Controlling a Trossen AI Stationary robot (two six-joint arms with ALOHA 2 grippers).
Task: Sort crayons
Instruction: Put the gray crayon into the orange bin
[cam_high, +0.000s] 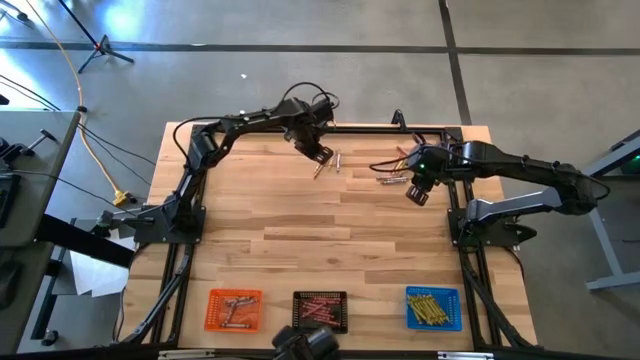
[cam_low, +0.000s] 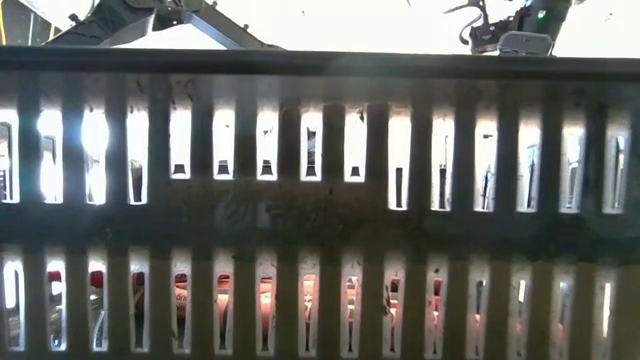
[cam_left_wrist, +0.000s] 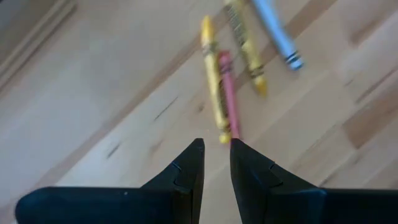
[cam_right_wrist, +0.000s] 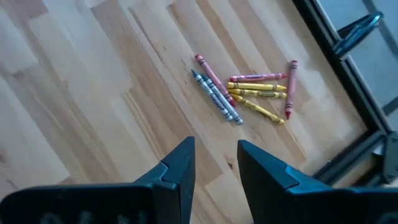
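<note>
Black slatted tray wall fills low view, crayons half-hidden

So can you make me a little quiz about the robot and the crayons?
1. True or false: the left pincer holds a crayon.
2. Which tray along the table's near edge has yellow crayons in it? A orange, B black, C blue.
3. In the right wrist view, how many grey crayons lie in the pile ahead of the right pincer?

Key:
1. False. Its fingers are empty, just short of a yellow crayon and a pink crayon lying side by side.
2. C.
3. Two, side by side.
</note>
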